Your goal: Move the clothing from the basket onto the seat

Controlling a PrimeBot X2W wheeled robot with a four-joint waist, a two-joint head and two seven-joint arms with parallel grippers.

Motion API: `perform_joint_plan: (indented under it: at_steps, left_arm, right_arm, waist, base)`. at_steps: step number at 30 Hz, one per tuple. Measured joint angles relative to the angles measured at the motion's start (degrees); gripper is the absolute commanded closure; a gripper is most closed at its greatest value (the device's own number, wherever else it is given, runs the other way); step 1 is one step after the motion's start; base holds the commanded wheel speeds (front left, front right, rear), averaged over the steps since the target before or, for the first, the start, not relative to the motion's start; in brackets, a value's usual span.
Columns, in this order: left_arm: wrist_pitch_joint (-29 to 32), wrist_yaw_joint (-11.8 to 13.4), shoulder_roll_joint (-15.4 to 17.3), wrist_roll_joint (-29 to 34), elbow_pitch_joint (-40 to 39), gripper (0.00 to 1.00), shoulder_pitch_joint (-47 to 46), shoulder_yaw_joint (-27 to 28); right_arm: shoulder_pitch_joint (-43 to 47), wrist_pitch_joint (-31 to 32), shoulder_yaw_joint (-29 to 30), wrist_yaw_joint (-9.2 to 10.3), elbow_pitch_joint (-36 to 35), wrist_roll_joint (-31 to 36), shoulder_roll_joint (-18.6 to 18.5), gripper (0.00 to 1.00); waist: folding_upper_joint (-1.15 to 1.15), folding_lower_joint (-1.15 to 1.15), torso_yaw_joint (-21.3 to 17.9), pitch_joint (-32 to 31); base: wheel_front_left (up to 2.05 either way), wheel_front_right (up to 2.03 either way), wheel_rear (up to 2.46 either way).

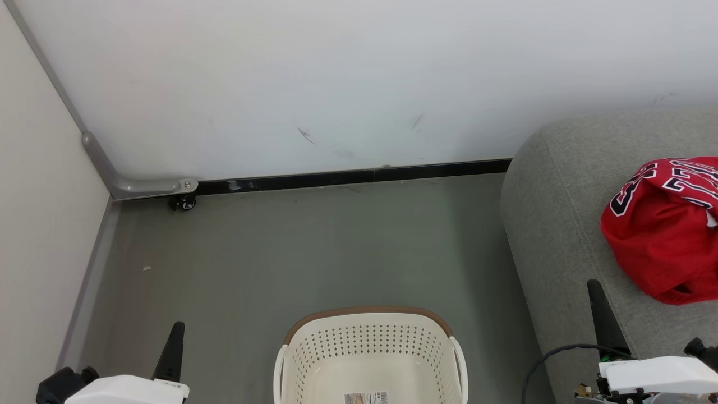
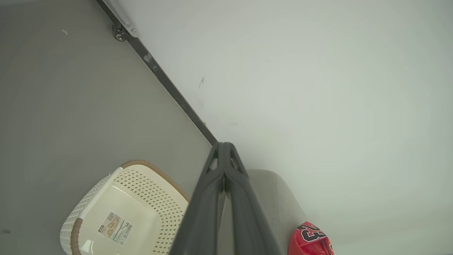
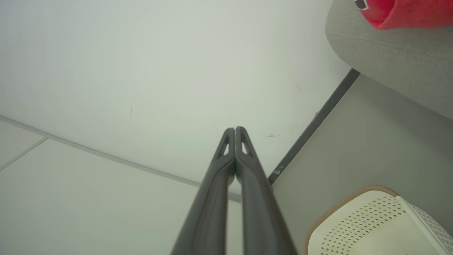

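Left end effector [image 1: 177, 332]: my two fingers are pressed flat together, tip to tip, with nothing between them. Right end effector [image 1: 594, 293]: the same, closed narrow and holding nothing.

Basket [image 1: 336, 348]: stands on the floor [image 1: 308, 252] between my two end effectors, apart from both. Its bare bottom carries a sticker label [image 1: 366, 398].

Clothing [image 1: 664, 241]: a red heap with white-black lettering lies on the seat [image 1: 561, 224], ahead and to the right of my right end effector, not touching it. I cannot tell separate garments within the heap.

White wall [image 1: 359, 84] ahead of both fingertips.
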State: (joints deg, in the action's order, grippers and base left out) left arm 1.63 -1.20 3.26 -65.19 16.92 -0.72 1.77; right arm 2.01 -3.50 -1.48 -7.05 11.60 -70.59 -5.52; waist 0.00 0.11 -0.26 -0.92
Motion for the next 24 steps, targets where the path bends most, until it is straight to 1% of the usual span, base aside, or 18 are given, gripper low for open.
perform_joint_plan:
  at_steps: [5, 24]
  left_arm:
    - [0.97, -1.07, -0.12, -4.17, -0.13, 1.0, -1.05, 0.66]
    - [4.05, -4.44, -0.68, -20.38, -0.35, 1.0, -2.4, 2.81]
  right_arm:
    - [-0.05, 0.58, 0.53, 0.0, 0.42, -4.57, -0.24, 1.0]
    - [-3.76, 2.82, 1.31, -0.01, 2.01, -20.97, -1.41, 1.0]
  waist:
    - [0.0, -0.04, 0.04, 0.26]
    - [0.0, -0.07, 0.22, 0.9]
  base:
    - [0.0, 0.0, 0.0]
    - [0.0, 0.0, 0.0]
